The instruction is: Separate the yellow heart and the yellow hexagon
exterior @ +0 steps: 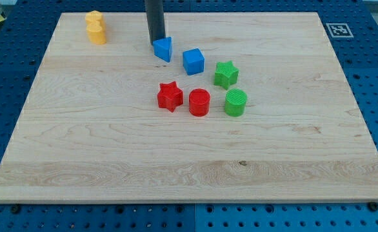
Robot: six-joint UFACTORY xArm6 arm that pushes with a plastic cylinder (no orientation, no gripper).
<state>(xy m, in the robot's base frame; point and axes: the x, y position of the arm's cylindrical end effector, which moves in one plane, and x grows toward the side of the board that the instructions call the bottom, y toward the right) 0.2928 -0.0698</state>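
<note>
Two yellow blocks point(96, 27) touching | wooden board point(176, 154) | my tip point(155, 44) beside blue triangle point(164, 49) | no gripper

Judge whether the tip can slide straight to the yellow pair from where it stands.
Probably yes. My tip sits beside the blue triangle; bare board lies between it and the touching yellow blocks at the view's left.

Rod point(155, 22) cut by top edge; my tip point(155, 45) behind blue triangle point(164, 48).
</note>
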